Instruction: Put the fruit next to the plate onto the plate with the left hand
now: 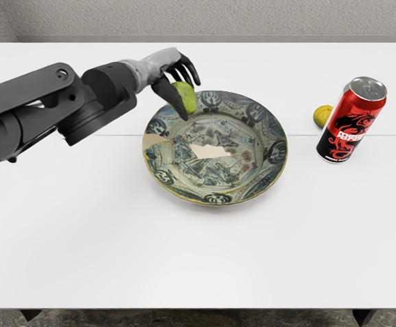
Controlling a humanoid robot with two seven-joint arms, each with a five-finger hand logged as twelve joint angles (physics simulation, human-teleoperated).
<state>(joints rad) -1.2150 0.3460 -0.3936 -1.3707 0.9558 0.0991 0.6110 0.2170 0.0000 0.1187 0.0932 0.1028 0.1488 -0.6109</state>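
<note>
Left hand (174,78) grips a green fruit (186,97) over the plate's (271,139) far-left rim; released here, it might roll off.

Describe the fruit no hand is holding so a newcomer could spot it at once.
Start at the big patterned plate. Look right to the red can; a small yellowish fruit peeks out beside it, toward the plate. Unlike the green fruit in the left hand, it lies unheld.

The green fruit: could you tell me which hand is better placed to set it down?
Left: the left hand grips the green fruit at the plate rim; no right arm shows.
</note>
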